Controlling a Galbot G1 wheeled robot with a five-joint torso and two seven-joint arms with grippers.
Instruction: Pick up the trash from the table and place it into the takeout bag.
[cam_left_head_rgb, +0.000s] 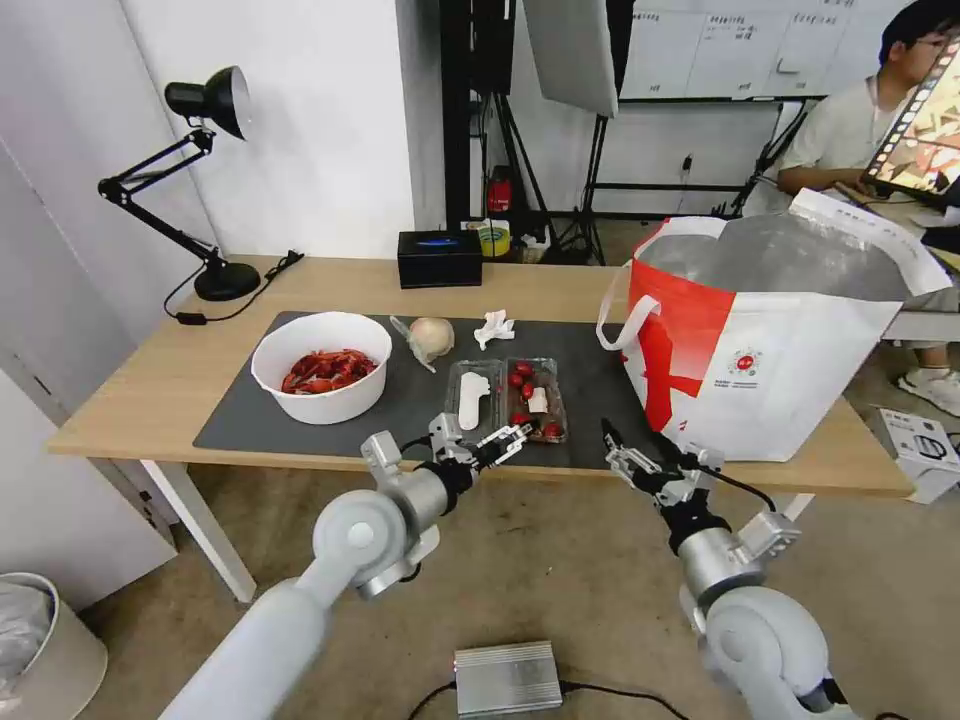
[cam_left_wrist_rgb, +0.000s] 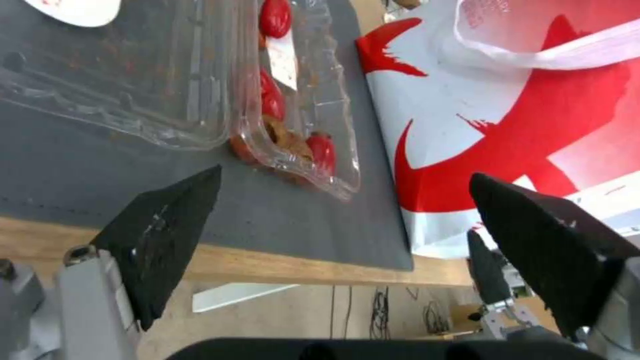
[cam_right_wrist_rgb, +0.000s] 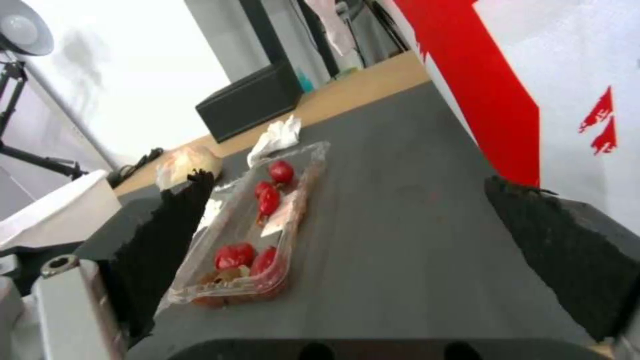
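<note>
The left hand (cam_left_head_rgb: 512, 437) is nearest, low in the middle of the head view, at the front edge of the surface (cam_left_head_rgb: 150, 385) — its fingers are spread apart and grasp nothing. The right hand (cam_left_head_rgb: 612, 448) is just to the right of it, also released and empty. Just beyond the left hand the clamshell (cam_left_head_rgb: 505, 400) lies opened flat on the mat (cam_left_head_rgb: 600, 375), with red fruits in its right half. The bowl (cam_left_head_rgb: 321, 366) of shells is at centre left on the mat. The wrapped lump (cam_left_head_rgb: 431, 338) and the tissue (cam_left_head_rgb: 494, 327) lie above the clamshell. The bag (cam_left_head_rgb: 790, 335) stands open at the right — its lower corner rests on the mat.
</note>
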